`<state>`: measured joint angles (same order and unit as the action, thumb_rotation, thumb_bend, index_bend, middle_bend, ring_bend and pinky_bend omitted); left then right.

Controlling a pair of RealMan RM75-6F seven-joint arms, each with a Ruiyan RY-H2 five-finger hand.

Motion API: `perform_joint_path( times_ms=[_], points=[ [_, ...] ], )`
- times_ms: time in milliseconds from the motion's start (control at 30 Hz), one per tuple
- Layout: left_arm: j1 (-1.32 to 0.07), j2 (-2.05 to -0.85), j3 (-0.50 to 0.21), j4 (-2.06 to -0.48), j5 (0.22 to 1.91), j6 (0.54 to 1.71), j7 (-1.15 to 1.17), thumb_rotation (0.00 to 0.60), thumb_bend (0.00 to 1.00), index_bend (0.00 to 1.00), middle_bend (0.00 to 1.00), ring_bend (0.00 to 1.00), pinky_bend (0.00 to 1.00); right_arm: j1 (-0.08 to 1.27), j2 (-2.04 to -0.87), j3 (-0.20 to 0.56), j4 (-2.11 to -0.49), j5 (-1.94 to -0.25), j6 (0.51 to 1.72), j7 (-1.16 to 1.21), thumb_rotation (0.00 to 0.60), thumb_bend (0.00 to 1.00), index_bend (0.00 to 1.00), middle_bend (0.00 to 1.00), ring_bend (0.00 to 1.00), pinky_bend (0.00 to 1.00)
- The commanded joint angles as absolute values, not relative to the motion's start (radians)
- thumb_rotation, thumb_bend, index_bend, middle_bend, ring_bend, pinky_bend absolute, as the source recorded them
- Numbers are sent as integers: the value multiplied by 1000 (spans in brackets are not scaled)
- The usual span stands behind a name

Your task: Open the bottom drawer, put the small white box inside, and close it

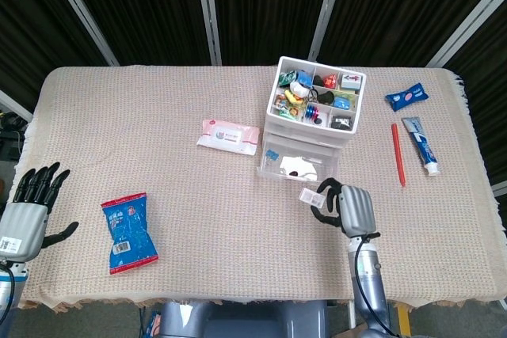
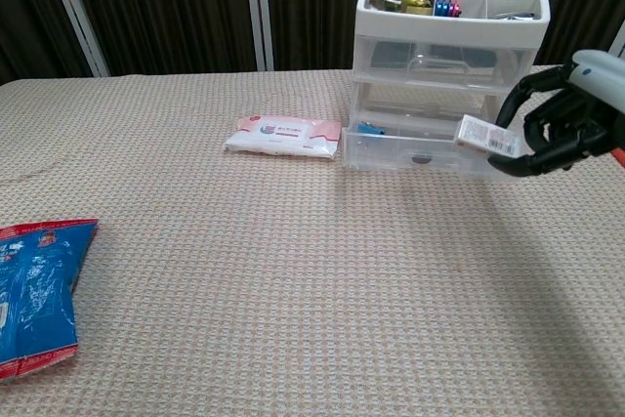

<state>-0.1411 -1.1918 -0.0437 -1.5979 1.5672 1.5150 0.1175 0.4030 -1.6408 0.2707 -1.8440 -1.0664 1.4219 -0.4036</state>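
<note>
My right hand [image 1: 348, 207] [image 2: 566, 124] pinches the small white box [image 1: 307, 195] [image 2: 487, 138] and holds it in the air, just in front of the clear drawer unit [image 1: 310, 120] [image 2: 444, 65]. The bottom drawer [image 1: 297, 165] [image 2: 430, 151] is pulled out, with a small blue item and a white item inside. The box hangs near the drawer's front right corner. My left hand [image 1: 28, 205] rests with its fingers spread at the table's front left edge, holding nothing.
A pink wipes pack [image 1: 228, 135] [image 2: 284, 134] lies left of the drawers. A blue snack bag [image 1: 129, 232] [image 2: 34, 293] lies front left. A red pen [image 1: 398, 153], a toothpaste tube [image 1: 420, 145] and a blue packet [image 1: 406, 96] lie to the right. The organiser top holds several small items.
</note>
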Motion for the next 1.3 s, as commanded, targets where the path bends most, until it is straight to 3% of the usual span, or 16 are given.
perform_joint_path(
  times_ms=[33,367,633,833,933,1033,1233,1300],
  points=[
    [-142,-1192,-44,-1597,1567,1514,116,600,209,77,0,0,0,451,-1630,341,-1823,-995,1392,-462,600,193,635,781,771,625],
    [-144,-1189,-44,-1597,1563,1507,109,600,209,78,0,0,0,568,-1684,469,-1666,-817,1341,-559,600,194,616,780,771,624],
    [-144,-1188,-44,-1597,1564,1508,103,600,210,77,0,0,0,606,-1718,477,-1592,-782,1348,-575,600,150,311,773,764,624],
    [-144,-1188,-43,-1598,1567,1508,102,600,209,77,0,0,0,593,-1702,456,-1622,-804,1365,-553,600,137,208,773,764,624],
    [-143,-1188,-43,-1598,1568,1510,103,600,210,78,0,0,0,577,-1686,429,-1653,-843,1381,-536,600,137,208,763,753,624],
    [-143,-1189,-43,-1598,1568,1510,103,600,210,78,0,0,0,552,-1664,382,-1684,-925,1404,-504,600,136,269,702,693,599],
    [-143,-1190,-44,-1598,1569,1513,101,600,210,79,0,0,0,480,-1606,180,-1643,-1288,1506,-404,600,135,333,502,457,473],
    [-143,-1191,-44,-1598,1570,1515,102,600,210,81,0,0,0,471,-1598,138,-1606,-1368,1526,-390,600,136,337,409,344,361]
  ],
)
